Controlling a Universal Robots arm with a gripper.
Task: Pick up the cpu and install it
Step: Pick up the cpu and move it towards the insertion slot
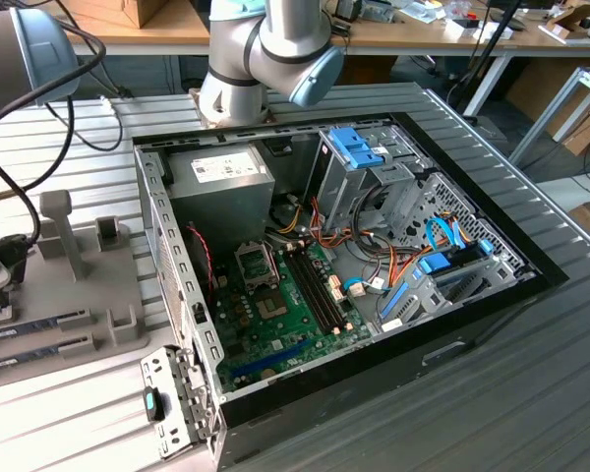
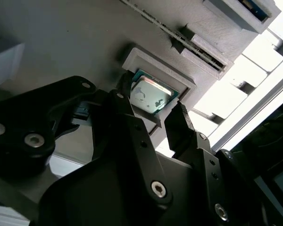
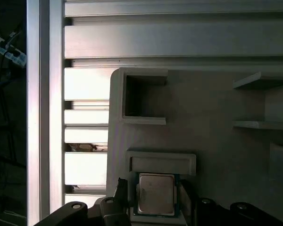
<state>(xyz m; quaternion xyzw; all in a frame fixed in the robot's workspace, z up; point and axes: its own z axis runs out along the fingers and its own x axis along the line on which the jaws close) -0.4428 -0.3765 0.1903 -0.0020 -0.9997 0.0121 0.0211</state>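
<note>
As the gripper (image 2: 153, 107) hangs low over a grey holder (image 2: 75, 42), its two black fingers (image 2: 125, 101) stand apart, one at each side of the cpu (image 2: 150, 96), and they are not closed on anything. The cpu lies flat in a shallow pocket of the holder, directly between the fingertips. Its silvery top faces up and a thin green rim runs around it. Whether the pads touch the edges of the chip, I cannot tell. Just beyond the fingertips, a raised frame (image 3: 161, 162) borders the pocket on one side. Further beyond it, a square recess (image 3: 144, 99) is cut in the same holder. In the second wrist view, a long thin circuit board stands on edge in the holder past the pocket, away from the fingers. The holder rests on a slotted metal table (image 3: 155, 37), and its bright bars show beyond the recess and to the side of the hand. In the exterior view, the holder lies at the exterior view's left, just beside an open computer case (image 1: 442, 344). Inside the case is a green motherboard (image 1: 295, 320) with a square socket (image 1: 257, 264) on it. The grey and blue joints of the arm (image 1: 265, 44) stand at the far side of the case.
</note>
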